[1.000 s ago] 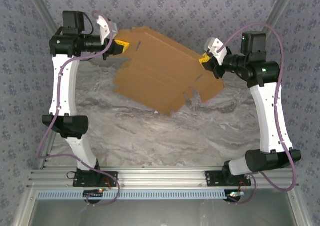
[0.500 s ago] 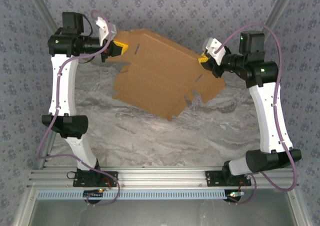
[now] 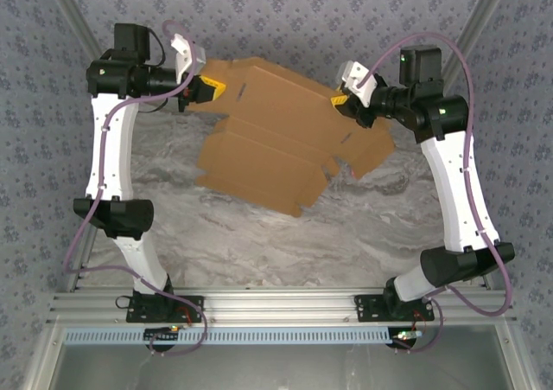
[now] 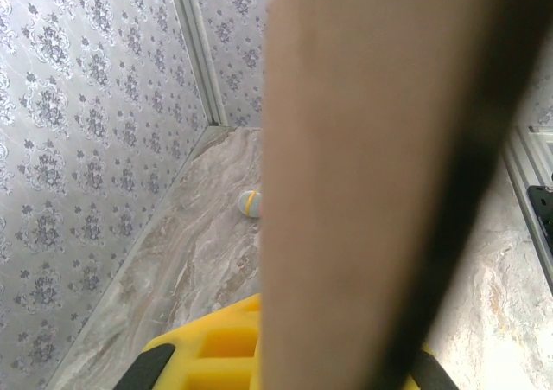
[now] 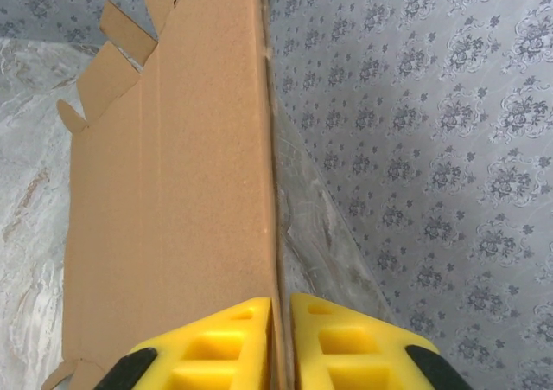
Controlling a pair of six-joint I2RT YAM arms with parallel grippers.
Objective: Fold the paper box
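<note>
**Paper box.** I found the paper box [image 3: 276, 139] to be a flat, brown, die-cut sheet rather than a formed container. Its panels, notched flaps and crease lines lay open to the top camera. It was slung between the two arms over the far half of the marble-patterned table [image 3: 259, 243], with its near edge sagging toward the surface. I could not tell whether that edge touched the table.

**Left gripper.** The left gripper [image 3: 207, 88] sat at the sheet's far-left corner. On its wrist camera the cardboard ran blurred and close across the lens, passing between the yellow fingers. I judged it clamped on the sheet.

**Right gripper.** The right gripper [image 3: 340, 102] was at the sheet's far-right edge. Its wrist camera showed the two yellow pads [image 5: 220, 347] slightly apart with the cardboard edge between them — partly open around the sheet.

**Other.** A small pale round object with a yellow band [image 4: 250, 203] lay on the table toward the back wall — well apart from the sheet.
</note>
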